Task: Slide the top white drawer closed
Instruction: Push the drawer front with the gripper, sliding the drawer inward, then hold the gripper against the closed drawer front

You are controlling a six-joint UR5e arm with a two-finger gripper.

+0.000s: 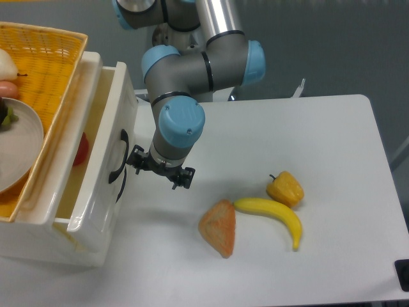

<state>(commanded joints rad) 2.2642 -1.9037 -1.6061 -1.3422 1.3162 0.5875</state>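
Observation:
The top white drawer (105, 147) stands partly pulled out of the cabinet at the left, its black curved handle (115, 158) facing right. A red object (81, 149) lies inside it, mostly hidden by the front panel. My gripper (160, 171) hangs just right of the drawer front, close to the handle. Its short black fingers point down and to the left, and whether they press on the panel cannot be told. Nothing is held between them.
A yellow wicker basket (48, 70) with a white plate (19, 144) sits on top of the cabinet. On the table lie an orange wedge (218, 227), a banana (273, 216) and a yellow pepper (285, 188). The lower drawer front (96, 240) shows below.

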